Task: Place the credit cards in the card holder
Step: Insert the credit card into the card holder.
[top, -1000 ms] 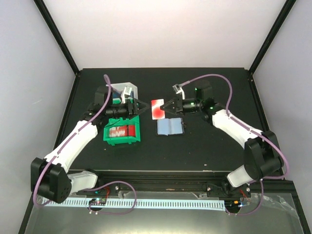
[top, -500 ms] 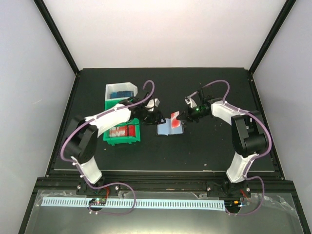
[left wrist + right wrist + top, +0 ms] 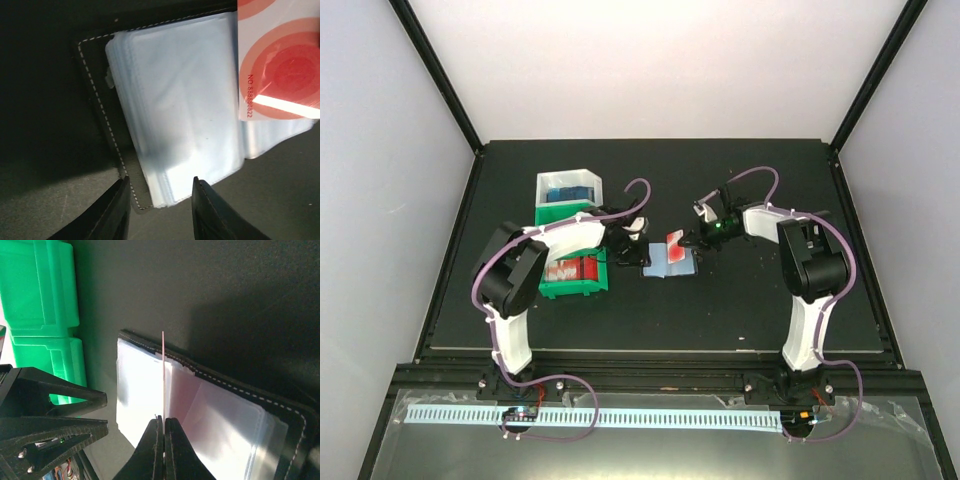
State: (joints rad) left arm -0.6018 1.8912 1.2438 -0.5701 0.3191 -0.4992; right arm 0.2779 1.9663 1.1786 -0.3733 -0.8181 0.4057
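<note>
Spans the scene with a flat black table (image 3: 770, 300). Carries on its left side a green plastic tray (image 3: 570, 290) and, near that tray's right, the small folding card holder (image 3: 665, 266), spread open with light blue pockets up. Grasps a red-and-white plastic card (image 3: 673, 245) in the right gripper (image 3: 163, 424), clenched on 1 long side: card on edge, long axis across the fingers, far side above the holder's stitched rim. Calls, probably, for a tilt and a slide straight ahead into a pocket mouth. Straddles 1 left corner of the holder with the left gripper (image 3: 159, 192), jaws parted; impossible to tell any contact.
</note>
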